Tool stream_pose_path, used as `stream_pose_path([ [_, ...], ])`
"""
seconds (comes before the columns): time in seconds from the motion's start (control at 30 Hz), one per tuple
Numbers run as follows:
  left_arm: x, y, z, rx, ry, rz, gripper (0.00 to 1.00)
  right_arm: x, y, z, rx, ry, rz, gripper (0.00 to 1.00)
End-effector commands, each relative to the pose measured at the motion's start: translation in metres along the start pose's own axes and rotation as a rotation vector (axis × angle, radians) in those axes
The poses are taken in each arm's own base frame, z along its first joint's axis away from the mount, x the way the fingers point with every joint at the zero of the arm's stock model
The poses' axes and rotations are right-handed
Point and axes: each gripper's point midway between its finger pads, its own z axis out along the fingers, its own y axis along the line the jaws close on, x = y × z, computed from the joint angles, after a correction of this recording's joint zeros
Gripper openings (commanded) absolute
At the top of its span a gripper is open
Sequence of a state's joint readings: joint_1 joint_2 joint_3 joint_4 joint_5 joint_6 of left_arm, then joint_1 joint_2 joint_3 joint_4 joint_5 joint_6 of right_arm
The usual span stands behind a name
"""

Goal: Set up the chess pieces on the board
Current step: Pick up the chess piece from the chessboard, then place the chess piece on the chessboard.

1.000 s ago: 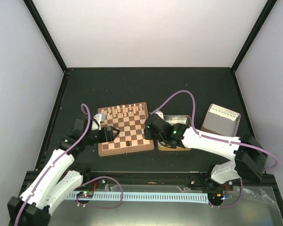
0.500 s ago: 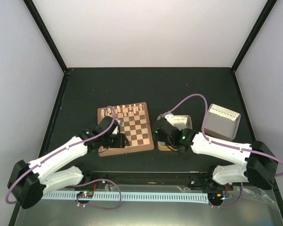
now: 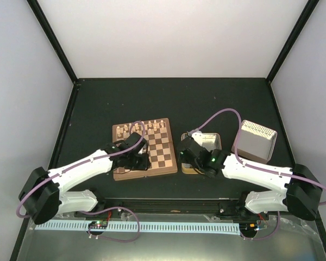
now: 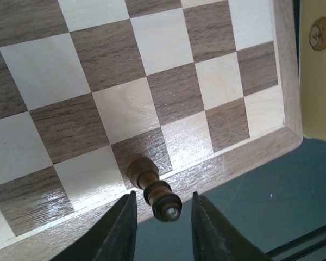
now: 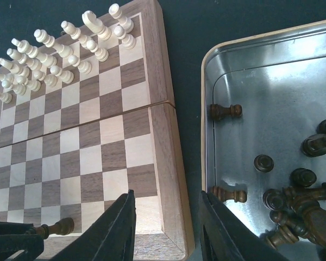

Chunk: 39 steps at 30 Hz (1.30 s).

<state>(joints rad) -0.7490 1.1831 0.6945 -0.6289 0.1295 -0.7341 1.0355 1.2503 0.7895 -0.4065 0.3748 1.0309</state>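
Your L claw point(image 4: 163, 202) sits low over the board's point(image 4: 250, 157) near edge. Jaws are part-open w/ one dark chess piece point(image 4: 151, 185) standing btwn them. A thin gap shows each side of its head, so no grip that you can see. That piece is upright on a dark square in the nearest row, just inside the border. Your R claw point(image 5: 167, 196) hangs part-open & empty, one tip just inside the board's right border, the other over the tin's point(image 5: 244, 70) rim, w/ a strip of worktop point(image 5: 185, 65) btwn them. The other dark chess pieces point(image 5: 293, 196) lie jumbled in the tin, just right of that claw. Cream pieces point(image 5: 60, 49) stand in rows at the board's far edge, well ahead of both claws.
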Motion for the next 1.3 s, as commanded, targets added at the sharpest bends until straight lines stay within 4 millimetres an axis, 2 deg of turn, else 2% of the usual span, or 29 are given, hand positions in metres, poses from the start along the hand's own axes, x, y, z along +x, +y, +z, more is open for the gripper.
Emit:
stream_pose_path([
  [0.0, -0.016, -0.011, -0.001, -0.002, -0.037, 0.016, 0.26, -0.012, -0.007, -0.005, 0.021, -0.061, 0.013, 0.33],
  [0.13, -0.023, -0.008, -0.002, -0.041, -0.052, 0.035, 0.10, -0.014, -0.009, -0.007, 0.025, -0.070, 0.017, 0.32],
  [0.23, -0.030, -0.002, -0.012, -0.100, -0.083, 0.055, 0.03, -0.015, -0.011, -0.009, 0.027, -0.079, 0.022, 0.32],
  [0.47, -0.041, 0.029, -0.043, -0.259, -0.165, 0.055, 0.02, -0.019, -0.014, -0.013, 0.025, -0.099, 0.031, 0.32],
  [0.7, -0.043, 0.048, -0.059, -0.276, -0.197, -0.004, 0.02, -0.017, -0.014, -0.012, 0.022, -0.091, 0.029, 0.32],
  [1.0, -0.037, 0.034, -0.053, -0.160, -0.161, -0.002, 0.02, -0.015, -0.013, -0.012, 0.016, -0.083, 0.031, 0.32],
  [1.13, -0.028, 0.023, -0.041, -0.092, -0.099, 0.022, 0.01, -0.014, -0.014, -0.011, 0.017, -0.081, 0.030, 0.32],
  [1.27, -0.018, 0.025, -0.029, -0.083, -0.046, 0.026, 0.02, -0.014, -0.013, -0.011, 0.017, -0.079, 0.029, 0.32],
])
